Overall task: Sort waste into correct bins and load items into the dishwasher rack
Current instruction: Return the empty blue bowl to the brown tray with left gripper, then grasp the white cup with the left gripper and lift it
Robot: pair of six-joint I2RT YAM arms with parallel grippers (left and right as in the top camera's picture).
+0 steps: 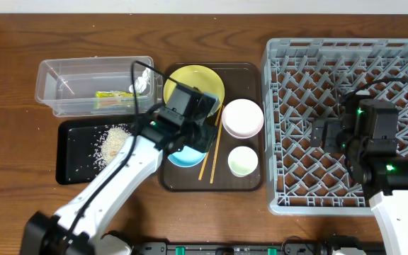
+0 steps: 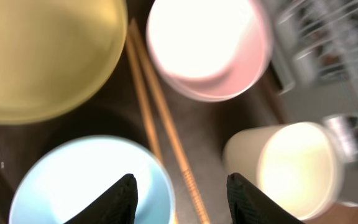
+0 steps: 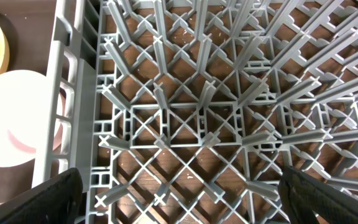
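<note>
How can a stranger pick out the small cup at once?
In the overhead view, find the brown tray beside the big grey rack. The cup stands in its lower right corner, below the white bowl. It is the smallest round vessel, pale greenish.

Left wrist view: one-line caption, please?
Open left gripper over the edge of the blue bowl, beside chopsticks, yellow plate, white bowl and cup.

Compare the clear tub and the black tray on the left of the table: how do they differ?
The clear tub is see-through with tall walls; the black tray is opaque and shallow. The clear tub holds a yellow-green wrapper and white tissue; the black tray holds loose rice scraps. Both are rectangular, of similar size, and lie side by side.
</note>
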